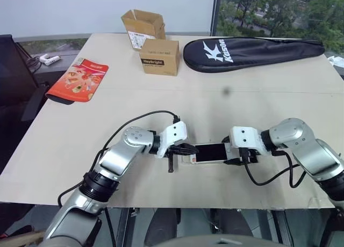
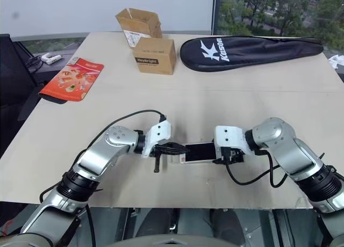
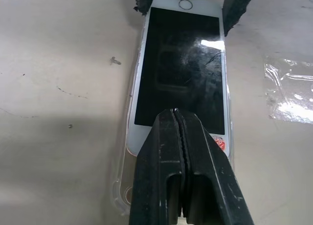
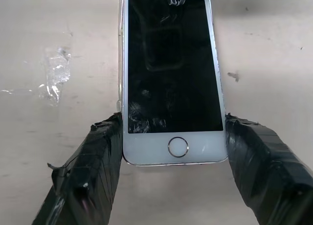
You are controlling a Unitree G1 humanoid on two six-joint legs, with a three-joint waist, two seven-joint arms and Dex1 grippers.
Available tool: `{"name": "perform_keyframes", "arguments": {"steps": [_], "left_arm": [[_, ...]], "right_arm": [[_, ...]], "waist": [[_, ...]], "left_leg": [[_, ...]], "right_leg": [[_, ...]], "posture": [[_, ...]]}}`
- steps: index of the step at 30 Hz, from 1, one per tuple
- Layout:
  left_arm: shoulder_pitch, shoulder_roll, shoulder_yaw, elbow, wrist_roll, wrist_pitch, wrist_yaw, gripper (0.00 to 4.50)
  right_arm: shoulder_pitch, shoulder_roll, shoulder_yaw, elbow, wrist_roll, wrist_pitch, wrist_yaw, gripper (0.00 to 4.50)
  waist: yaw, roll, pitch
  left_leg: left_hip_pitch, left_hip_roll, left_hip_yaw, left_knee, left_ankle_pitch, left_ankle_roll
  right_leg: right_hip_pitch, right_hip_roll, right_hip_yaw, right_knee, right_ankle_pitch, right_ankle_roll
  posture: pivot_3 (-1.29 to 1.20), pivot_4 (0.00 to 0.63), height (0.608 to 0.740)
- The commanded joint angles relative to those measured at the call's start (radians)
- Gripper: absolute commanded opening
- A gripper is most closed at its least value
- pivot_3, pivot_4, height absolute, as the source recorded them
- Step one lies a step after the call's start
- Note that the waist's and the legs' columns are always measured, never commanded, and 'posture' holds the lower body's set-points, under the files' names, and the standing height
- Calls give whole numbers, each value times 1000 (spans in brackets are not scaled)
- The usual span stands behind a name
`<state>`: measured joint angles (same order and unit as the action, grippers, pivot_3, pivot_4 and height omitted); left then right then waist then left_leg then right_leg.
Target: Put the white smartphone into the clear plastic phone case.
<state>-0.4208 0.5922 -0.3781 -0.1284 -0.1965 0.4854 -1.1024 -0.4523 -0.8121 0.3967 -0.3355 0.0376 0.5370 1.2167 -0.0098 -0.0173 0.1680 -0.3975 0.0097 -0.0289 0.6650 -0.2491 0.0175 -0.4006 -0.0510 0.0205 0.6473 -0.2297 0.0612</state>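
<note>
Item: white smartphone (image 4: 173,88), screen up, lying near the front edge of the desk (image 1: 161,102), between the two pincers. Its home-button end is gripped by the right pincer (image 4: 173,151), one finger on each long side. Its other end sits over the clear plastic phone case (image 3: 122,186), whose glossy rim shows beside and beyond the phone. Left pincer (image 3: 178,122): fingers pressed together, tip resting on the screen. Far desk: two cardboard boxes (image 1: 153,40), black racket bag (image 1: 252,52), red packet (image 1: 78,80).

Bare table (image 1: 226,104) lies beyond the white smartphone (image 1: 210,152), end effectors at both ends
</note>
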Motion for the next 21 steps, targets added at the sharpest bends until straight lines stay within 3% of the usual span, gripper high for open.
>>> {"name": "perform_keyframes", "arguments": {"steps": [1,2,9,14,16,19,21], "left_arm": [[33,6,-43,28,45,28,21,0],[34,7,-44,27,44,28,21,0],[50,12,-35,-4,29,31,29,0],[60,32,82,-113,-80,71,17,0],[68,70,150,-155,-133,111,6,0],[89,134,188,-168,-148,133,-9,0],[114,178,199,-146,-150,129,-32,0]], "right_arm": [[3,8,0,-24,19,31,-3,4013],[-1,12,-9,-23,27,40,-8,4442],[8,-30,-113,-55,106,122,-19,4442],[58,-114,-156,-82,128,146,-26,4442],[75,-125,-158,-82,126,146,-45,3935],[90,-129,-158,-84,128,148,-59,2818],[95,-138,-145,-69,104,135,-75,1760]], "waist": [[0,0,0],[0,0,0],[0,0,0],[0,1,0],[-5,1,1],[-6,1,2],[-6,2,2]], "left_leg": [[0,0,0,0,0,0],[0,0,-1,0,0,0],[0,0,-4,1,0,0],[-1,0,-5,1,0,0],[-1,0,-4,1,0,0],[-1,1,-4,0,0,0],[-1,1,-4,0,0,0]], "right_leg": [[0,0,0,0,0,0],[0,0,0,0,0,0],[1,0,-1,0,0,0],[1,-1,-1,-1,0,0],[0,-1,-1,-1,0,0],[-1,-1,-1,-1,0,0],[-1,0,-1,-1,0,0]], "posture": [[0,150,740],[0,150,740],[0,150,740],[0,150,740],[0,150,740],[0,150,740],[0,150,740]]}}
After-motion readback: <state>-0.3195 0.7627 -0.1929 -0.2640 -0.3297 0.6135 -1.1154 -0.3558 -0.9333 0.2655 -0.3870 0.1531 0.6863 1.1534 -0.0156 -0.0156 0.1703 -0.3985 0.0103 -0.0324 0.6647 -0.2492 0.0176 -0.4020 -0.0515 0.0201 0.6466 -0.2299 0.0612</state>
